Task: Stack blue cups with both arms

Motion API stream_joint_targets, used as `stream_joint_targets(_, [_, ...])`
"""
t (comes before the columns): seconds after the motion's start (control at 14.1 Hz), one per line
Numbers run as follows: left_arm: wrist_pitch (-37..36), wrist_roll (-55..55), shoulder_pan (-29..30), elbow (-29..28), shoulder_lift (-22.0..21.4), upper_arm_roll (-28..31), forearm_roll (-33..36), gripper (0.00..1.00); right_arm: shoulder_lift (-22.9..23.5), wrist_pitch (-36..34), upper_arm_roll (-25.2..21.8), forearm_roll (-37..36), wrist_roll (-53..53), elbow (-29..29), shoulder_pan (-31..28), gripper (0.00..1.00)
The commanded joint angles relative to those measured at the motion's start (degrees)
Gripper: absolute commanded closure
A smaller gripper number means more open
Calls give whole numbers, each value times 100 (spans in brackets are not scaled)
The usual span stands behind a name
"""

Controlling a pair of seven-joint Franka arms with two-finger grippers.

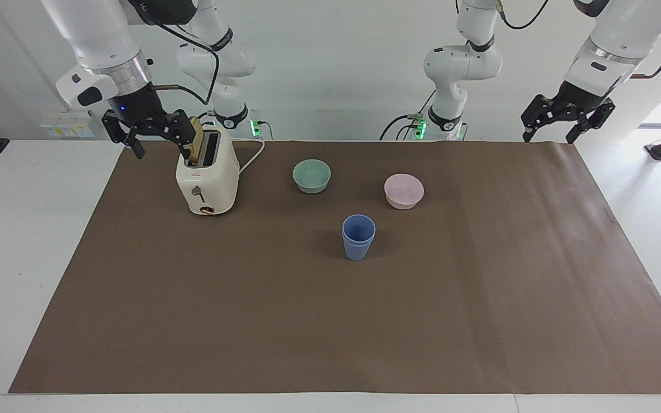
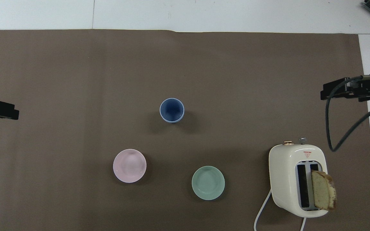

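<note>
Already, from the facing view, the blue cups (image 1: pixel 358 236) sit nested on the counter (image 1: pixel 479 287) with the right gripper (image 1: pixel 146 133) raised by the toaster (image 1: pixel 207 178) and the left gripper (image 1: pixel 566 119) up at its own end, both spread and holding nothing. From overhead the stack looks like one rim inside another, farther out than the pink bowl (image 2: pixel 129 165) and mint bowl (image 2: pixel 208 183), so I'd judge the best move is simply to keep both arms clear of it.

A brown sheet (image 1: pixel 330 321) covers the white bench (image 1: pixel 26 229). On it stand the nested blue cups (image 1: pixel 358 237), apparently one inside the other, a pink bowl (image 1: pixel 404 191), a mint-green bowl (image 1: pixel 311 175) and a cream toaster (image 1: pixel 207 178).
</note>
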Motion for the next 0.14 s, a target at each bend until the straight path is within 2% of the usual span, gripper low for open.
stream_joint_targets(0.0, [90,-13,37,-135,-107,-20,-35,0,-138,18,49,-36,-81,-157,-74,0])
stream_joint_targets(0.07, [90,-4,37,-135,-107,-20,-35,0,-138,9,49,-36,-81,-166,-74,0])
